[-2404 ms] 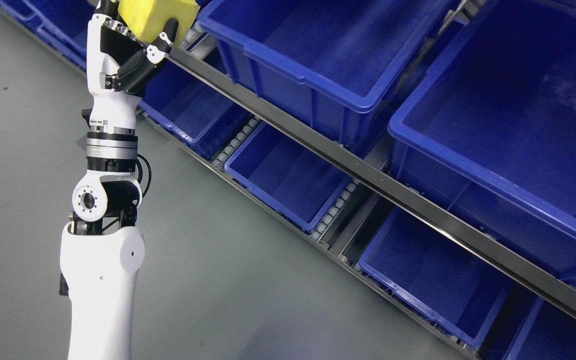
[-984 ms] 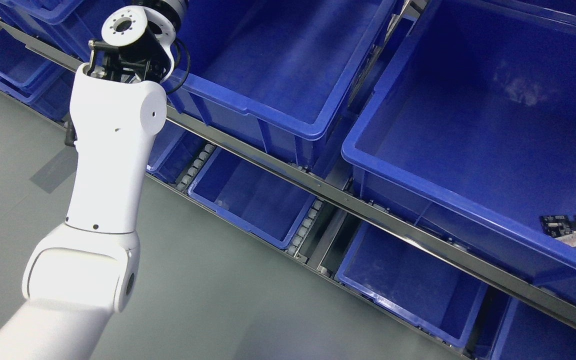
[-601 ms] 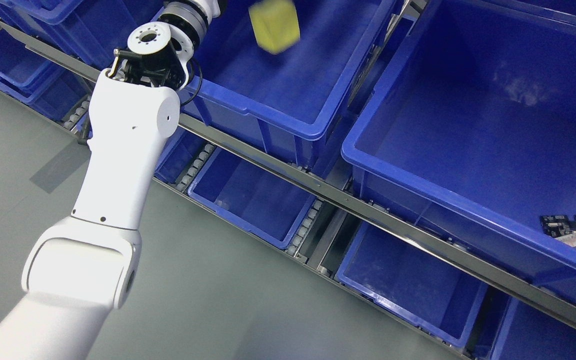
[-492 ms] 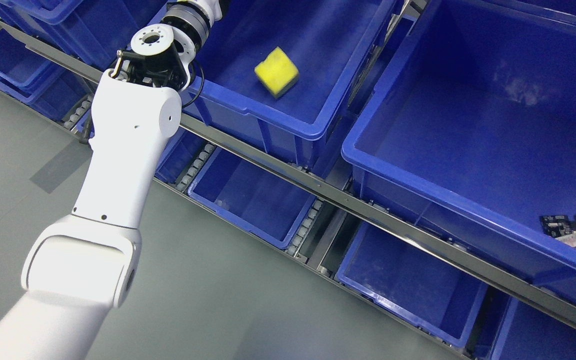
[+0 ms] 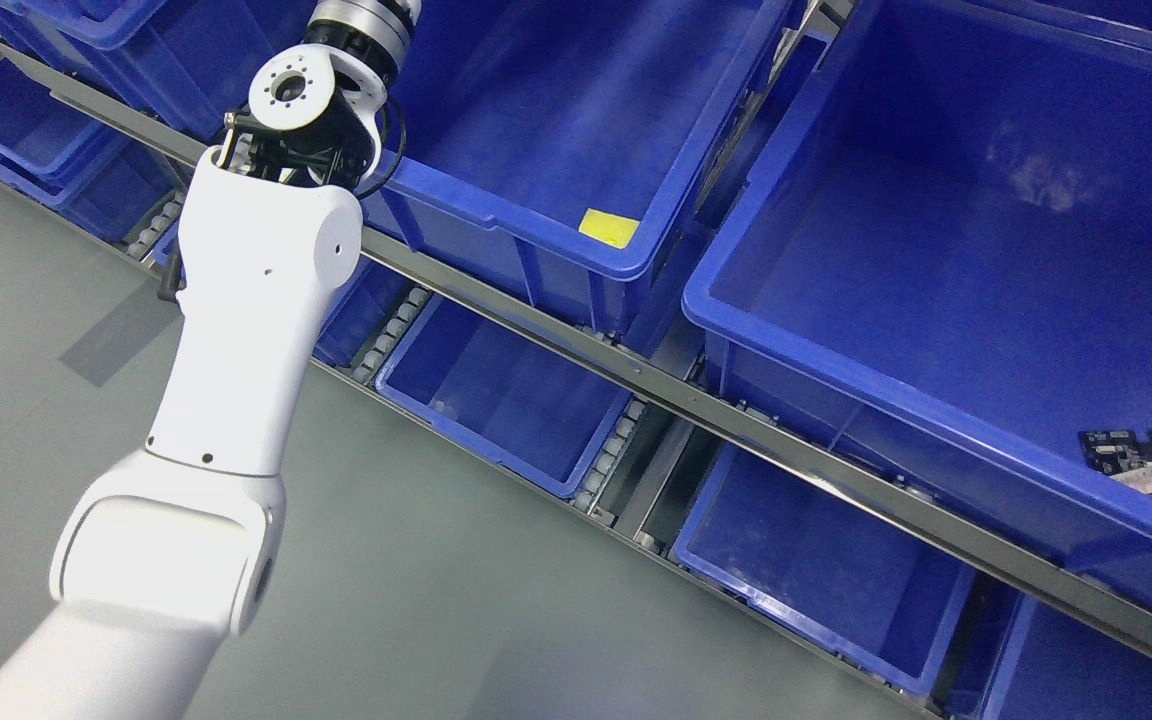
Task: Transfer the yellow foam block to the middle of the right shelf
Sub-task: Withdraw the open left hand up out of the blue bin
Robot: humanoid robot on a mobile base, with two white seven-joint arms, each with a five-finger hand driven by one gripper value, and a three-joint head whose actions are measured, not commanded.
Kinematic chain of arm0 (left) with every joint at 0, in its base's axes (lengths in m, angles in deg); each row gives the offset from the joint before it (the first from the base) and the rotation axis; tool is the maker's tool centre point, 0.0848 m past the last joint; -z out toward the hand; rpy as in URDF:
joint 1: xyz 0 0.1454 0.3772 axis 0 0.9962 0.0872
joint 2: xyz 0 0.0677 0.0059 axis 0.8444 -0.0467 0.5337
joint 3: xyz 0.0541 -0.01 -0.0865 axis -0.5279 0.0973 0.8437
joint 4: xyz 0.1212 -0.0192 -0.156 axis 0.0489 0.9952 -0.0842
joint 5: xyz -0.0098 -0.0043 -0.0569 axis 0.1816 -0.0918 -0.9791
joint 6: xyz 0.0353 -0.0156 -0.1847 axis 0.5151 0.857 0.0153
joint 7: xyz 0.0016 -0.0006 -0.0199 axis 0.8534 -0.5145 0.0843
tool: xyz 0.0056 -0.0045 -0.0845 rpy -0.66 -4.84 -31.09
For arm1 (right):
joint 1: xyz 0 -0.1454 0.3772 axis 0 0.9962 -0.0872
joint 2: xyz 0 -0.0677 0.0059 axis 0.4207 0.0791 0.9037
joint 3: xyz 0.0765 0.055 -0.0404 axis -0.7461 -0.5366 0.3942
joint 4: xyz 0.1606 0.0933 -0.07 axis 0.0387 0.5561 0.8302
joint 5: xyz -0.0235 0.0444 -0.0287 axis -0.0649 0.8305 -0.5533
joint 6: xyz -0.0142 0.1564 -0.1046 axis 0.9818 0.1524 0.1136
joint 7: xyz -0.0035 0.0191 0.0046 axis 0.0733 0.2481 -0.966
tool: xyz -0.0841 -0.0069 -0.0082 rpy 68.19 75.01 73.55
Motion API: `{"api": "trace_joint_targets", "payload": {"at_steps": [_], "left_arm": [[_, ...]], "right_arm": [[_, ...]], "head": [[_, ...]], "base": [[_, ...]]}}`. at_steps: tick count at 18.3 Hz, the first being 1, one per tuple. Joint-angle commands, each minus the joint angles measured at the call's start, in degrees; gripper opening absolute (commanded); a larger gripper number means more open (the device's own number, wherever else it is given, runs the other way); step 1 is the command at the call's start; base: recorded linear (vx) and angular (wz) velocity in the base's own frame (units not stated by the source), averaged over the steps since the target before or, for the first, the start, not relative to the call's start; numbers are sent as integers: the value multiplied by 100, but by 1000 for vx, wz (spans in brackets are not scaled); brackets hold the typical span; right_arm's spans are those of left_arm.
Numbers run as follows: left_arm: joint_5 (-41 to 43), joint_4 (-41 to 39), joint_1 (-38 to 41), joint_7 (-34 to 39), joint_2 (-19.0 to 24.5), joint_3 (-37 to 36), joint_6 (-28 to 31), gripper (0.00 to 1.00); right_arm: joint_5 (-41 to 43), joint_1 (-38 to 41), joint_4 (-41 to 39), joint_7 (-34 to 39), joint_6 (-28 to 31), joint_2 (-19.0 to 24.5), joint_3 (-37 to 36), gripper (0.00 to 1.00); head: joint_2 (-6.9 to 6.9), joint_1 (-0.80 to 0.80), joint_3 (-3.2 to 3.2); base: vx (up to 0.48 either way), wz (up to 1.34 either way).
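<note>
The yellow foam block (image 5: 608,228) lies on the floor of a blue bin (image 5: 496,205) on the middle shelf level, tucked against the bin's near wall so that only its top shows. My left arm (image 5: 246,300) rises from the lower left to the bin's left corner. Its wrist (image 5: 361,22) runs off the top edge, so the hand itself is out of the picture. The right arm does not show.
A larger blue bin (image 5: 896,400) to the right holds a small circuit board (image 5: 1136,465). A grey metal rail (image 5: 696,400) runs diagonally under both. Lower bins (image 5: 506,400) sit beneath, more bins stand at the upper left (image 5: 56,40), and grey floor (image 5: 36,300) lies left.
The block left my left hand, dropped through the air into the bin and came to rest against its near wall. The forearm shifted slightly; earlier the camera view moved up and right.
</note>
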Motion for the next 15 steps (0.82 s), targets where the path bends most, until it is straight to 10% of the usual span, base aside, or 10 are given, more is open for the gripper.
{"api": "trace_joint_targets", "payload": {"at_steps": [1,15], "left_arm": [[4,-2752,999,-7,100,425,-37,100],[4,-2895,2530,-218,519,981,-416,100]], "right_arm": [[0,-9,-100,3,-5,-100,0,100],[0,-9,-100,3,-5,-100,0,100]], "head": [[0,0,0],[0,0,0]], "base": [[0,0],[0,0]]}}
